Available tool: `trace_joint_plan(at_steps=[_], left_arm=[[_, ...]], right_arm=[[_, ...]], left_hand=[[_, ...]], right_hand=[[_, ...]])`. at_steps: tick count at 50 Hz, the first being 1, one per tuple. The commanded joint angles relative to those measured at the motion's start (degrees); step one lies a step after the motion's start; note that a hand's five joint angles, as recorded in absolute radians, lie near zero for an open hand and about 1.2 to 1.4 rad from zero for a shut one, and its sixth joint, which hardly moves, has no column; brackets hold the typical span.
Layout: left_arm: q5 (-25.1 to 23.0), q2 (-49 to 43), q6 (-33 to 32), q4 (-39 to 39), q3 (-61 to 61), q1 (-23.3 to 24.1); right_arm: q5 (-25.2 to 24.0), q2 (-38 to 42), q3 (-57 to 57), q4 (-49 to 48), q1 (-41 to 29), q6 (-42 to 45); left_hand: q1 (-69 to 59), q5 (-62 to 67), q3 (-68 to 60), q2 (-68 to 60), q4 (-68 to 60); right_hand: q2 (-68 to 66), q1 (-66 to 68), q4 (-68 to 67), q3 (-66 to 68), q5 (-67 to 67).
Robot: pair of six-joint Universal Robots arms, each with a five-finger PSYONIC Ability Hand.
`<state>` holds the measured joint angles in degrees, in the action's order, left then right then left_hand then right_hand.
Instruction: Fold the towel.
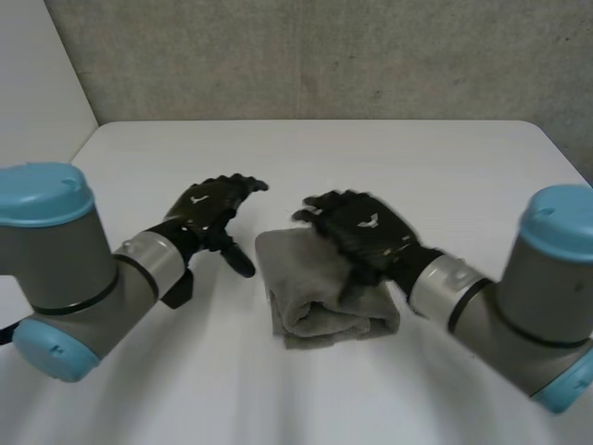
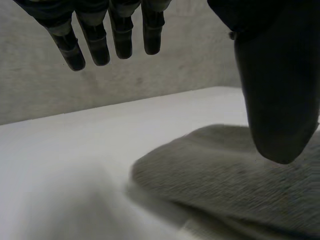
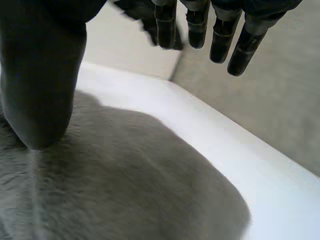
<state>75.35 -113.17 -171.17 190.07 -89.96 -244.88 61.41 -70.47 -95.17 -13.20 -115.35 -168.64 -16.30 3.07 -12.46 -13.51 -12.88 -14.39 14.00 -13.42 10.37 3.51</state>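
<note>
— Two machine hands and one grey towel (image 1: 324, 292): it lies in the middle of the white surface (image 1: 306, 158), doubled into a thick, compact bundle.

— Which step of the job does that suggest?

— A late one, by the look of it. The folds appear made, and the work now seems to be a last press or tidy. The right hand (image 1: 366, 232) hangs over the towel's far right part with fingers straight and spread, gripping nothing. In its wrist view the thumb (image 3: 40, 90) sits low over the cloth, though whether it touches cannot be told.

— And the other?

— The left hand (image 1: 211, 215) is just beside the towel's left edge. Its fingers (image 2: 95, 45) are relaxed and empty, clear of the cloth.

— What does the next move call for?

— If one more fold is wanted, a hand must pinch an edge and carry it across. If not, both need to lift straight off so the top layer is not dragged open.
</note>
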Motion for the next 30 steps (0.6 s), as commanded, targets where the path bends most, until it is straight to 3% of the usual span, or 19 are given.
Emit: trace_joint_plan(at_steps=[1,8,22,30], left_arm=[[-0.11,-4.52,7.95,-0.58,4.36,2.92],[0.68,-8.47,10.24,-3.12,6.99,4.85],[5.51,-12.69,9.27,-4.89,6.2,4.77],[5.51,-12.43,9.18,-5.33,6.38,4.15]], right_arm=[[-1.55,-0.46,1.39,2.03,6.98,-11.97],[-5.33,6.12,4.2,2.73,9.35,-15.22],[-5.25,19.57,9.21,6.52,8.56,-15.05],[-4.89,19.5,10.09,6.6,9.44,-11.28]], left_hand=[[6.3,-3.07,2.46,3.51,2.88],[6.3,-3.07,2.46,3.51,2.88],[6.3,-3.07,2.46,3.51,2.88],[6.3,-3.07,2.46,3.51,2.88]], right_hand=[[4.39,-4.0,3.42,-0.37,-3.51],[4.39,-4.0,3.42,-0.37,-3.51],[4.39,-4.0,3.42,-0.37,-3.51],[4.39,-4.0,3.42,-0.37,-3.51]])
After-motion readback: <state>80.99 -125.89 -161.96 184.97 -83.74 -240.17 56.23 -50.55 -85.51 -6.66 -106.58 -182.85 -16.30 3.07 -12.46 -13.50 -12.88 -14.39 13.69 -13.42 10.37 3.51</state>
